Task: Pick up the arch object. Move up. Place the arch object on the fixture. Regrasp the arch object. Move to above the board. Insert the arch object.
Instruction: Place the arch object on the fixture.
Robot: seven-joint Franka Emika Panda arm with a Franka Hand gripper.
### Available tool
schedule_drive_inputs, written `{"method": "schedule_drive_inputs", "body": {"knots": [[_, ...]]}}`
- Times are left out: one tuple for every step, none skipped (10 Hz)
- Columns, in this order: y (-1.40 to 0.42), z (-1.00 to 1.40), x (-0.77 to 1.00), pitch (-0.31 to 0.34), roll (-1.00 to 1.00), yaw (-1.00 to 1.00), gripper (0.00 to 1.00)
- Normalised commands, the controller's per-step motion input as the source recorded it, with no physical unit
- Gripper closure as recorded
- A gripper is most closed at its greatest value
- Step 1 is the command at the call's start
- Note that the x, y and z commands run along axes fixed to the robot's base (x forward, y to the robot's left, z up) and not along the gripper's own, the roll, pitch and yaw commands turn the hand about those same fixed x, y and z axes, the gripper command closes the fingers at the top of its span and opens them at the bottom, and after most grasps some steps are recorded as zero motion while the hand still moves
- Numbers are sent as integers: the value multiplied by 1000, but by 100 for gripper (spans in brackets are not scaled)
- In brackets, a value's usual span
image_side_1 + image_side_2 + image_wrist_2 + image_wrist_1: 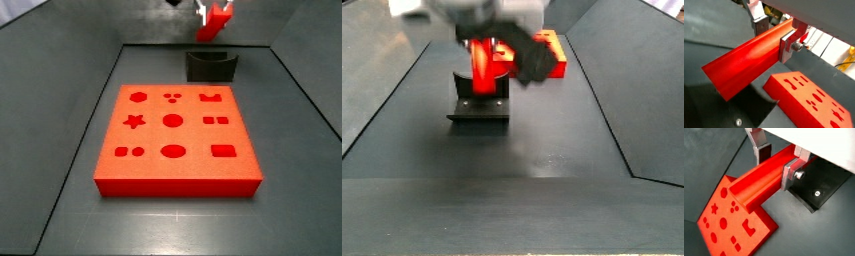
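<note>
The board (177, 138) lies flat on the floor nearest the side camera, cut-outs upward. Behind it stands the fixture (210, 66) — apart from the board. Above the fixture hangs the gripper (776, 164), its fingers (791, 173) clamped on the arch object (765, 179) — held clear of the recess.

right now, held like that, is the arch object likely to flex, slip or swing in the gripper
Probably stiff: the arch object looks like a straight solid prism with crisp edges. It may pivot, since the gripper clamps it near one end, leaving most of it overhanging. Its smooth, glossy faces suggest some slip against the fingers.
</note>
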Motion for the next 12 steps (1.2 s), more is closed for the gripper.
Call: {"method": "schedule_drive_inputs", "body": {"knots": [[144, -1000, 168, 198, -455, -264, 100], [136, -1000, 185, 121, -259, -279, 100], [140, -1000, 194, 62, -198, -273, 100], [127, -854, 170, 28, -181, -261, 100], [144, -577, 117, -39, -126, -209, 100], [161, -554, 88, -59, -107, -188, 100], [175, -531, 76, -74, -93, -125, 100], [175, -529, 77, -75, -92, -103, 100], [176, -526, 78, -76, -92, -67, 100], [175, -524, 79, -76, -92, -35, 100], [-500, -167, 0, 0, 0, 0, 100], [0, 0, 0, 0, 0, 0, 0]]}}
